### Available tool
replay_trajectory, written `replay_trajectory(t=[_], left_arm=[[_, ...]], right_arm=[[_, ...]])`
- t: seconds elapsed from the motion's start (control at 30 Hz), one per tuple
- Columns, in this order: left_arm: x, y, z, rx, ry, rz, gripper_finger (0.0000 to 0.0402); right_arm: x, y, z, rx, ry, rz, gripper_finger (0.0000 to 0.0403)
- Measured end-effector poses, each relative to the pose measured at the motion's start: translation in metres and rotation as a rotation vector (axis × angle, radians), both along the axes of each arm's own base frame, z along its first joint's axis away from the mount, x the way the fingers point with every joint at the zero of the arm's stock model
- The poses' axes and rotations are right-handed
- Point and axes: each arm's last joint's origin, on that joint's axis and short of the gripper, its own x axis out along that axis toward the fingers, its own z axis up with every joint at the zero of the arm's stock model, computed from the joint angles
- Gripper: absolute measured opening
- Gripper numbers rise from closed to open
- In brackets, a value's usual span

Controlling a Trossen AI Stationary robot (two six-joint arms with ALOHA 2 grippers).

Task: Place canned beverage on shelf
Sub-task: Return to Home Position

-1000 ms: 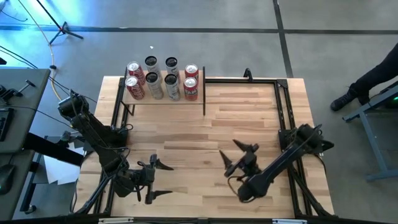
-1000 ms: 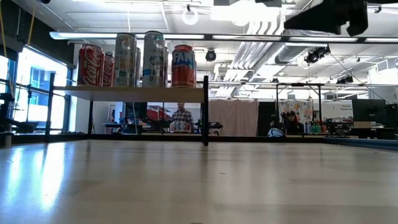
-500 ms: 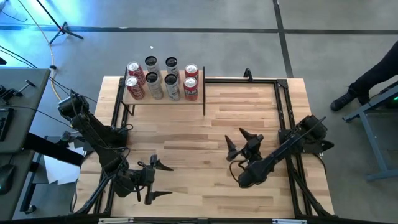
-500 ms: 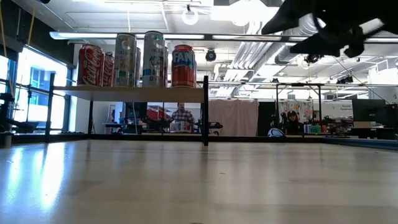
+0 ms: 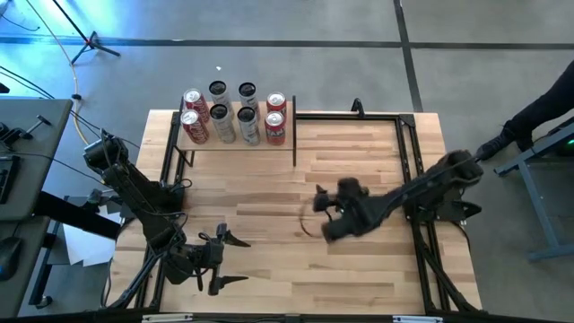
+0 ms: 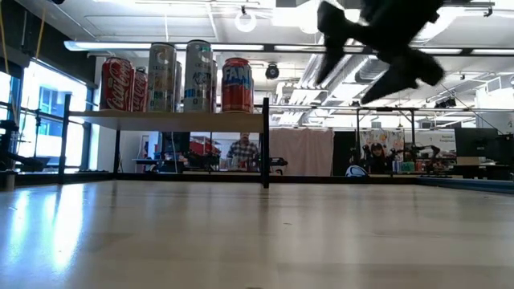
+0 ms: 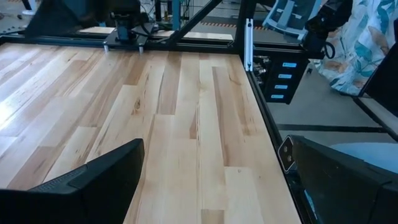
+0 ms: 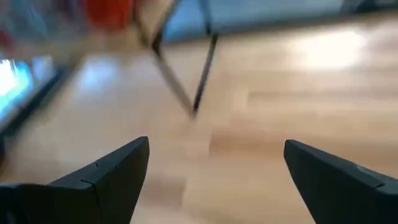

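Your shelf [image 6: 173, 120] is sitting at the far left corner of the tabletop [image 5: 359, 152], and it's carrying eight cans [image 5: 247, 117] in two rows of four, all standing upright. In the low view the front row is showing a red can [image 6: 117, 83] on the left end, two silver ones in the middle and an orange can [image 6: 237, 84] on the right end, just beside the black corner post.

The right gripper [image 5: 309, 211] is hanging in the air over the middle of the tabletop, well apart from the shelf, with its fingers spread wide. The left gripper [image 5: 244, 260] is held up high near the front left of the tabletop, its fingers wide apart too.

The tabletop itself is pale striped planks with a black frame [image 5: 408, 152] running round the edges, and it's catching a lot of glare in the low view.

Beyond it you're looking at a grey floor [image 5: 359, 63], a tripod stand [image 5: 90, 40] off behind the shelf, and a person's leg and shoe [image 5: 525, 121] poking in at the right edge. Far back in the room, two people [image 6: 243, 151] are standing around under long ceiling lights [image 6: 161, 46].
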Motion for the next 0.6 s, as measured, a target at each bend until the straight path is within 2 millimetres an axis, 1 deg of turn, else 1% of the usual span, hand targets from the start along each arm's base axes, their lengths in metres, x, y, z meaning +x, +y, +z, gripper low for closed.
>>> replay_trajectory(t=[0.03,0.07,0.1,0.23,0.3,0.37,0.47,0.53,0.6], left_arm=[[0.000,0.000,0.000,0.000,0.000,0.000,0.0388],[0.000,0.000,0.000,0.001,0.000,0.000,0.0388],[0.000,0.000,0.000,0.002,0.002,0.000,0.0388],[0.000,0.000,0.000,0.002,0.001,0.000,0.0388],[0.000,0.000,0.000,0.002,0.001,0.000,0.0388],[0.000,0.000,0.000,0.002,0.001,0.000,0.0387],[0.000,0.000,0.000,0.002,0.001,0.000,0.0387],[0.000,0.000,0.000,0.001,0.001,0.000,0.0387],[0.000,0.000,0.000,0.002,0.001,0.000,0.0387]], right_arm=[[0.005,-0.006,0.007,0.068,0.038,0.047,0.0359],[0.011,-0.012,0.013,0.099,0.061,0.101,0.0359],[0.017,-0.019,0.020,0.090,0.073,0.155,0.0359],[0.051,-0.042,0.043,-0.108,0.096,0.380,0.0359],[0.065,-0.053,0.058,-0.218,0.084,0.532,0.0359],[0.076,-0.063,0.072,-0.335,0.063,0.708,0.0359],[0.085,-0.074,0.088,-0.509,-0.007,0.940,0.0359],[0.085,-0.079,0.097,-0.592,-0.059,1.053,0.0359],[0.081,-0.083,0.106,-0.623,-0.110,1.143,0.0359]])
